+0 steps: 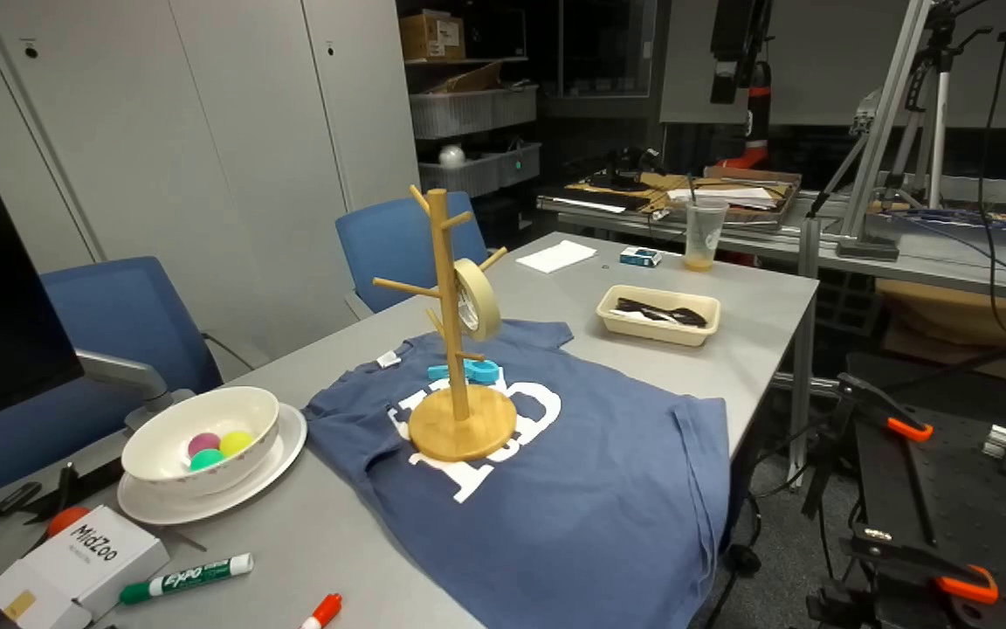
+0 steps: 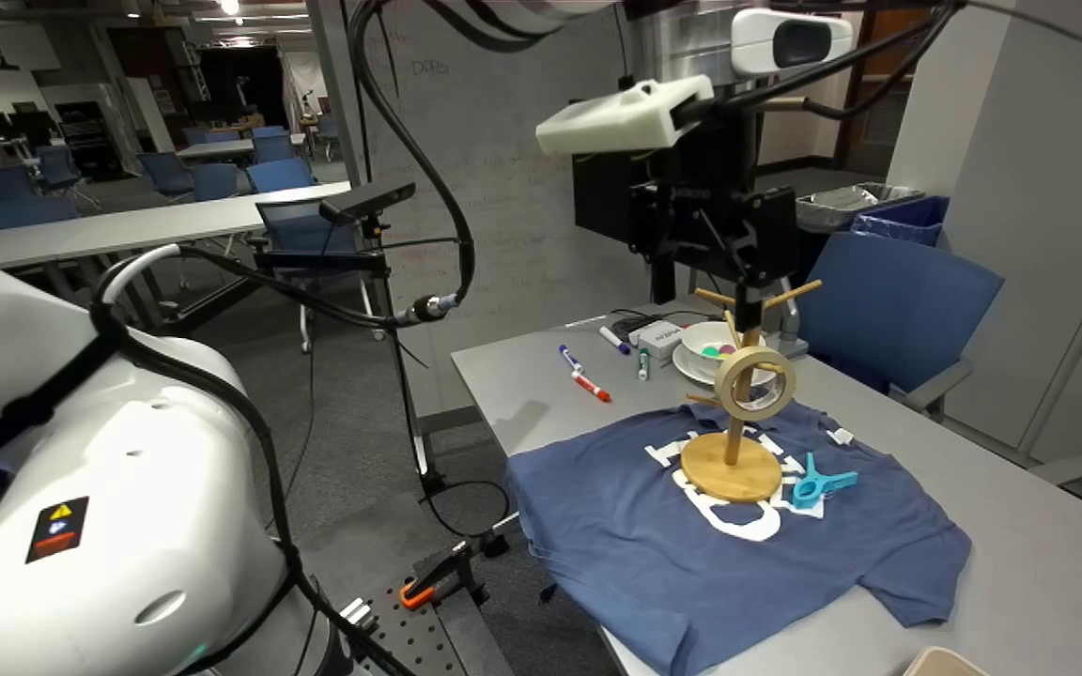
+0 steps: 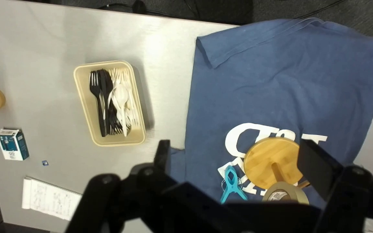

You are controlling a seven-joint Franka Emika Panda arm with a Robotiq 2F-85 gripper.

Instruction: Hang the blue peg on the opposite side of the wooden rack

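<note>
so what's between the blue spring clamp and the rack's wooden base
In the wrist view, a strip of t-shirt with white lettering separates clamp and base.

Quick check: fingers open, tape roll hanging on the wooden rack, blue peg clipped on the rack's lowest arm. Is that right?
No: the blue peg isn't clipped on the wooden rack; the wrist view shows it resting on the blue shirt beside the rack's round base. The rest is right: fingers open, tape roll hanging on the rack.
</note>
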